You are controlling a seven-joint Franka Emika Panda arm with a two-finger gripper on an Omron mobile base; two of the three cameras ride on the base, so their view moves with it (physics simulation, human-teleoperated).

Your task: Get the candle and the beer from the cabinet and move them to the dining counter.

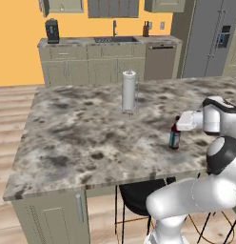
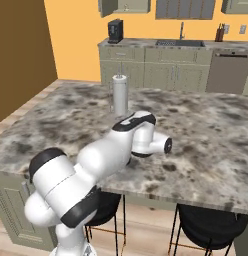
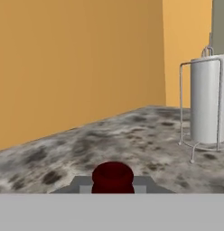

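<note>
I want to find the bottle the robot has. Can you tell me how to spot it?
Look at the big marble dining counter in the middle of the kitchen. Near its front edge, the gripper is shut on the beer. It is a small dark bottle with a red cap, much shorter than the tall white paper-towel roll behind it.

My left base camera looks forward and down over the counter (image 1: 91, 128) from behind my arm; the right does likewise from the other side. Both share the towel roll (image 1: 129, 90). My hand camera sits low, close to the marble, facing the left wall.
</note>
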